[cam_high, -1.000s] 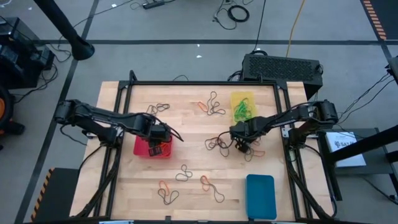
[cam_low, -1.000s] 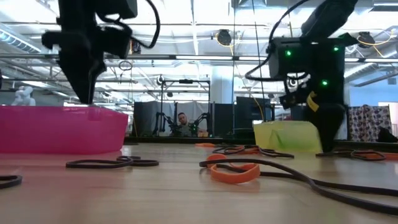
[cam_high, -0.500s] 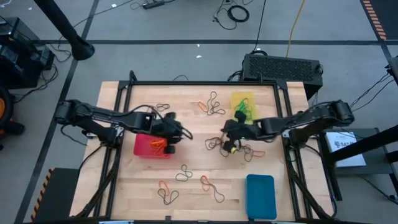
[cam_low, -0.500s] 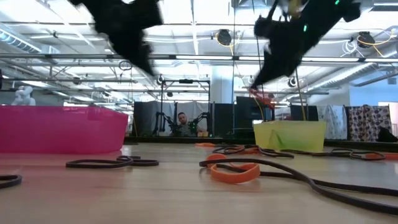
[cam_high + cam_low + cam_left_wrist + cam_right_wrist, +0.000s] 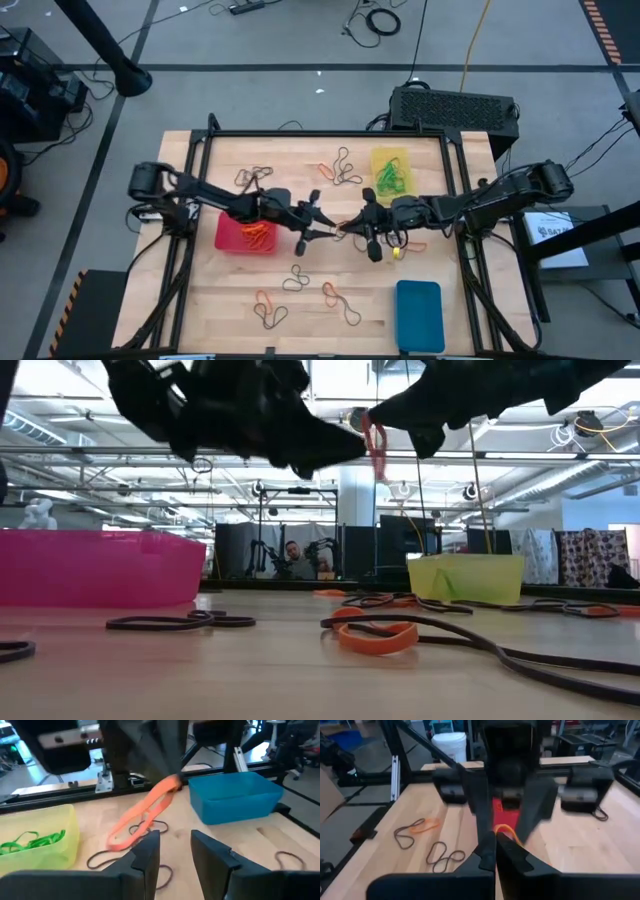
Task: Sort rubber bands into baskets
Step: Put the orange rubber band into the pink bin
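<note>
Both arms have swung to mid-table, tips nearly meeting. Right end effector [image 5: 345, 228] pinches an orange band [image 5: 145, 813]; left end effector [image 5: 328, 224] is spread beside it. No writing is legible.

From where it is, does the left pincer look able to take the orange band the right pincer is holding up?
Probably yes. The left pincer is open and faces the orange band, which hangs from the shut right pincer in mid-air over the table's middle, with nothing between them.
</note>
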Robot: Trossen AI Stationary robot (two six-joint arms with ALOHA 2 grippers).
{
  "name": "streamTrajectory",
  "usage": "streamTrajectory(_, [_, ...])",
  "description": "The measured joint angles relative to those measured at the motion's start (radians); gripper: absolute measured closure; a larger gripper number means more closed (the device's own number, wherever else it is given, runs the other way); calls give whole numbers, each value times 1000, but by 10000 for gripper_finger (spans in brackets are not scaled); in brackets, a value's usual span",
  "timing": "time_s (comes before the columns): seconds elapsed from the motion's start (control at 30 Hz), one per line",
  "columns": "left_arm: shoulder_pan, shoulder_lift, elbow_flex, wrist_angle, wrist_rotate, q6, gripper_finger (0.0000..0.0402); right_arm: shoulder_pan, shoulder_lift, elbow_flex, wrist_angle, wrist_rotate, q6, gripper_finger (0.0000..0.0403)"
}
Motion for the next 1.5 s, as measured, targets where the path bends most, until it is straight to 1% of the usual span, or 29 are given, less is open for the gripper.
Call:
streamTrajectory(0.07, [6,40,0,43,0,0,283,0,0,0,-5,-2,-3,403])
streamTrajectory(0.2, [11,76,0,76,0,-1,283,-1,0,0,-4,-2,-4,403])
streamTrajectory(0.37, [12,77,0,77,0,2,283,-1,0,0,-20,-2,8,403])
streamTrajectory(0.47, [12,77,0,80,0,32,283,-1,0,0,-38,-2,18,402])
streamTrajectory(0.67, [11,77,0,104,-35,54,283,-1,0,0,-60,-2,55,402])
streamTrajectory(0.83, [11,77,1,126,-41,96,283,-1,0,0,-63,-2,71,402])
streamTrajectory(1.2, [11,77,1,143,-42,98,283,-1,0,0,-67,-2,68,402])
streamTrajectory(1.33, [11,77,1,189,-42,98,283,-2,0,0,-58,-2,64,402])
streamTrajectory(1.5, [11,77,1,208,-42,98,283,-1,0,0,-42,1,49,402])
